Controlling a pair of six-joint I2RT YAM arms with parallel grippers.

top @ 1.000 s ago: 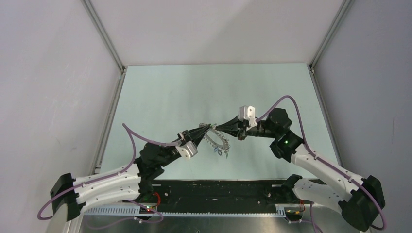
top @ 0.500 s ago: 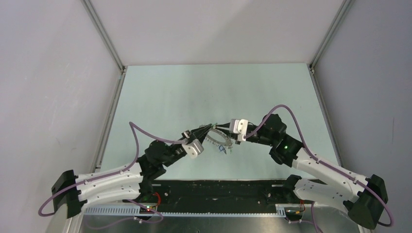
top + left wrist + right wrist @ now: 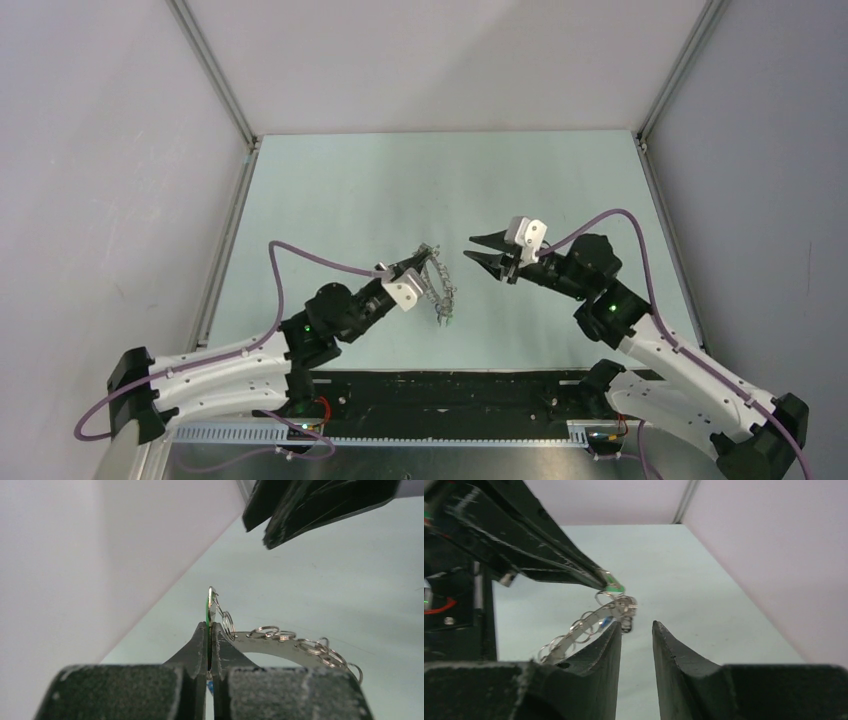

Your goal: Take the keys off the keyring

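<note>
Green-headed key [image 3: 209, 607] is being pinched edge-on between the pressed-together fingers of the left gripper [image 3: 420, 266]; the keyring [image 3: 440, 290], strung with small split rings [image 3: 266, 631], is dangling from that key near the middle of the table [image 3: 330, 190]; just to its right, the right gripper [image 3: 482, 252] is hovering with fingers spread, touching nothing.

Right gripper [image 3: 472, 250] let go, backed off right, jaws parted; keyring [image 3: 440, 290] now hangs by green key [image 3: 208, 605] in left gripper [image 3: 425, 256]
</note>
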